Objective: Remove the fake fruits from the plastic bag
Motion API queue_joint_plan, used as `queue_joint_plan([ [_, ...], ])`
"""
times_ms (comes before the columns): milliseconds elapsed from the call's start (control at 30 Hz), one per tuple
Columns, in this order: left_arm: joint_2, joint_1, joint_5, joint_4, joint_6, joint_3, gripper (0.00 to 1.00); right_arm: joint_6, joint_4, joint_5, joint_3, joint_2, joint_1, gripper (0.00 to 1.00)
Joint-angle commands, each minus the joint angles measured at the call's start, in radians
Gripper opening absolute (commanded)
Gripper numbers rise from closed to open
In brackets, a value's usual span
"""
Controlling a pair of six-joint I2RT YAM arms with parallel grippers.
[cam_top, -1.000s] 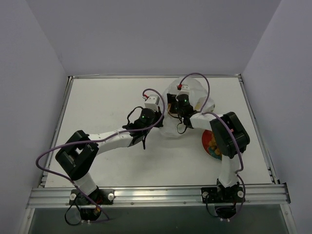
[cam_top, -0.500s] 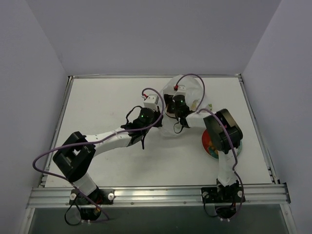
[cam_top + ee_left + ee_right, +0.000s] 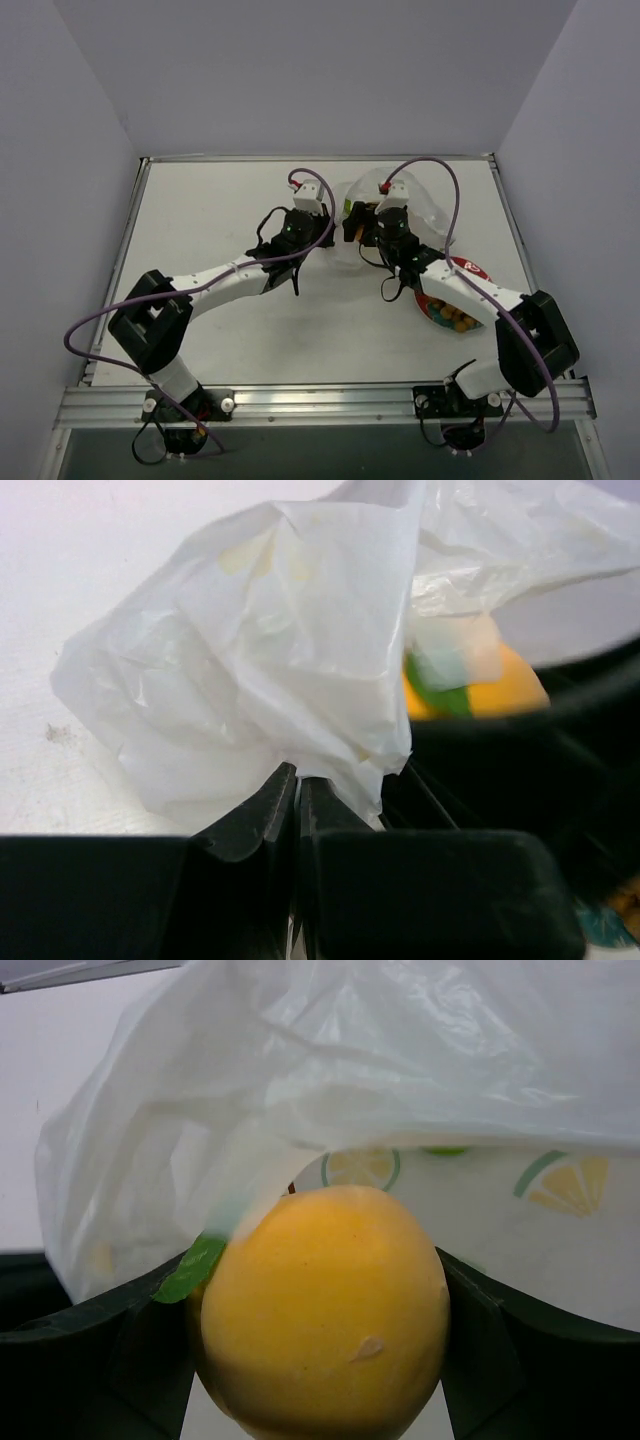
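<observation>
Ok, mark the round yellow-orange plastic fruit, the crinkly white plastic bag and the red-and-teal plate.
round yellow-orange plastic fruit (image 3: pixel 325 1310), right wrist view, mid skin.
crinkly white plastic bag (image 3: pixel 270 660), left wrist view, bunched fold.
red-and-teal plate (image 3: pixel 470 266), top view, far red rim.

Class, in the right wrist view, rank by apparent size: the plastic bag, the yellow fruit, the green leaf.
Largest: plastic bag.
Then yellow fruit, though its nearness to the camera inflates it.
Smallest: green leaf.

The right arm's elbow (image 3: pixel 535 345) has been swung out to the near right, the round red-and-teal plate (image 3: pixel 470 268) uncovered, and the left gripper (image 3: pixel 297 776) shifted slightly farther back.
</observation>
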Motion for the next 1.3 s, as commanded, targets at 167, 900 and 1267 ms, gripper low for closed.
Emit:
queue_joint_plan([
  [167, 0.008, 0.046, 0.021, 0.117, -0.014, 0.058, 0.02, 0.034, -0.32, 0.017, -0.017, -0.276, 0.022, 0.43],
  [900, -0.005, 0.05, 0.129, 0.287, -0.04, -0.032, 0.02, 0.161, -0.682, 0.172, -0.109, -0.618, -0.397, 0.24],
  [1267, 0.021, 0.052, 0.139, 0.312, -0.066, -0.026, 0.02, 0.322, -0.792, 0.139, -0.12, -0.652, -0.002, 0.3],
])
